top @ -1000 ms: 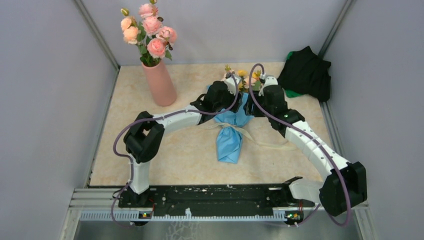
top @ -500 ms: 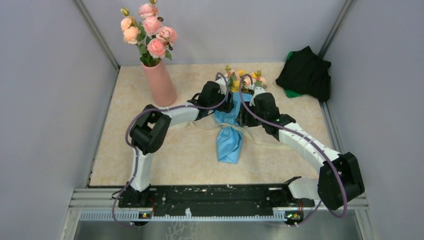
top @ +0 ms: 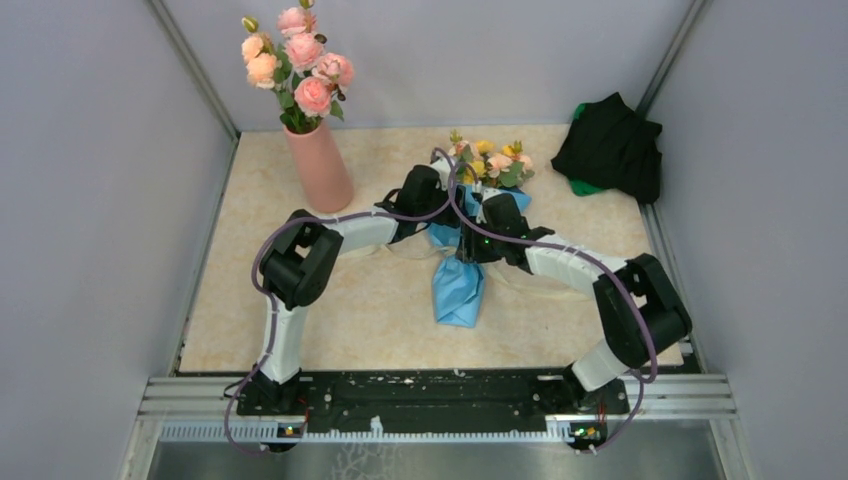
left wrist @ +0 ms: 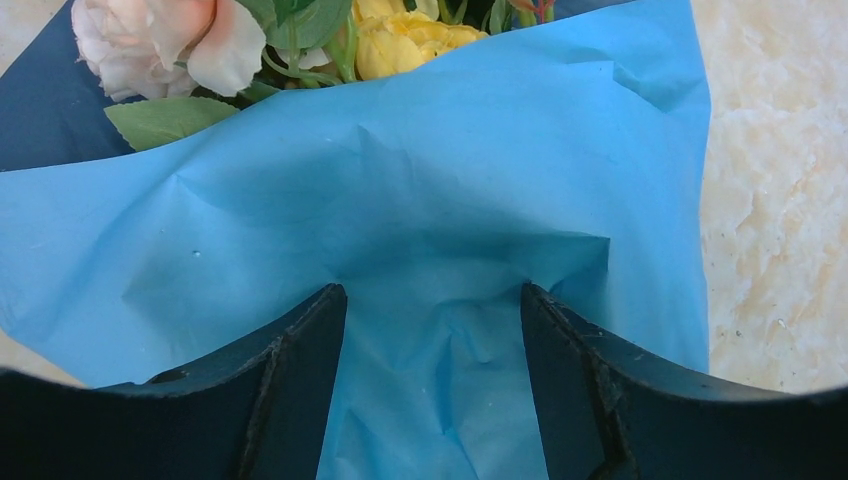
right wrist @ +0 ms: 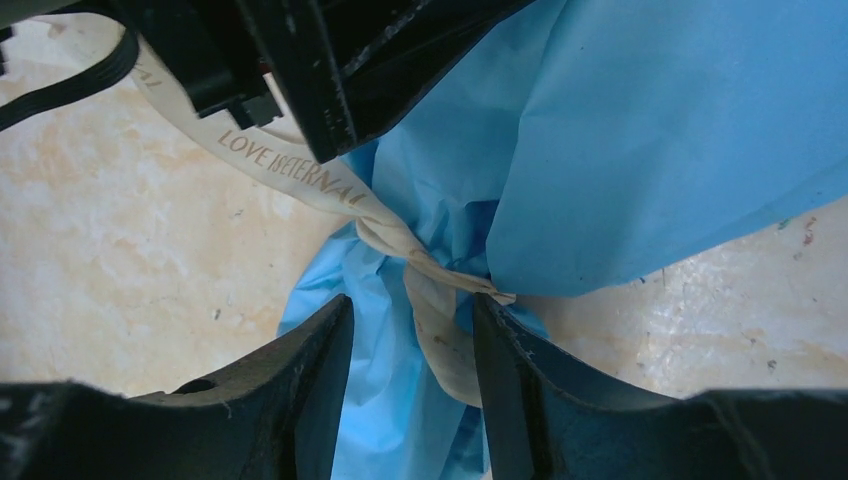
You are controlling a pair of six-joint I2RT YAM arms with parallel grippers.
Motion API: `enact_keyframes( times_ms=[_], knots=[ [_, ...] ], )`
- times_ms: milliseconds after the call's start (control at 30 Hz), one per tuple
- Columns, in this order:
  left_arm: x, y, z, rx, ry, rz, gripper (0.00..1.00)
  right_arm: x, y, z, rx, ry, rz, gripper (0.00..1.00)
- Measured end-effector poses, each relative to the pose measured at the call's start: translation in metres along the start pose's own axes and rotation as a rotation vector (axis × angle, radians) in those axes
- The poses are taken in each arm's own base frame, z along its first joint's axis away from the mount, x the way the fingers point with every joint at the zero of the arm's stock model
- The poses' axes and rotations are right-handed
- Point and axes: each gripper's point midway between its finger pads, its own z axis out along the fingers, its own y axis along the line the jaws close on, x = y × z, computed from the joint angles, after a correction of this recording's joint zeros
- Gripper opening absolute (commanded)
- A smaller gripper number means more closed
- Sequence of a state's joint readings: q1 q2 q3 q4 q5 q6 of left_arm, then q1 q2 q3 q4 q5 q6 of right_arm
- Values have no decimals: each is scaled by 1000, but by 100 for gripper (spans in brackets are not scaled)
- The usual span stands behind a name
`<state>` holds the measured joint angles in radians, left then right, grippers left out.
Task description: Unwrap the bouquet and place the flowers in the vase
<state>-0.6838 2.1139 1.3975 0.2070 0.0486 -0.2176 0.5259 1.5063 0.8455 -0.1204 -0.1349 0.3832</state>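
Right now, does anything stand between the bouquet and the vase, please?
Yes: the left arm lies across the path between the bouquet and the vase, and pink roses already fill the vase's mouth.

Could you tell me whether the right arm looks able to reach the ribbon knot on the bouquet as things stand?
Probably yes: the right gripper straddles the ribbon knot, jaws apart, with nothing covering it; the left gripper sits farther up over the blue paper.
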Motion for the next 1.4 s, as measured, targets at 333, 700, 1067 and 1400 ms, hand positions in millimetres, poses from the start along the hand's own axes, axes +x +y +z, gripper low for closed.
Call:
enact_keyframes(
  times_ms=[333, 700, 1067, 1400],
  knots=[
    [6, 3, 2, -8, 7, -8, 71, -3, 1, 23, -2, 18, -2, 12],
    [10, 8, 2, -19, 11, -11, 71, -1, 0, 33, 12, 19, -7, 0],
    [12, 10, 10, -12, 14, -41, 70, -25, 18, -13, 9, -73, -51, 0],
    [14, 7, 16, 7, 10, -66, 70, -26, 26, -46, -4, -109, -64, 0]
  ],
)
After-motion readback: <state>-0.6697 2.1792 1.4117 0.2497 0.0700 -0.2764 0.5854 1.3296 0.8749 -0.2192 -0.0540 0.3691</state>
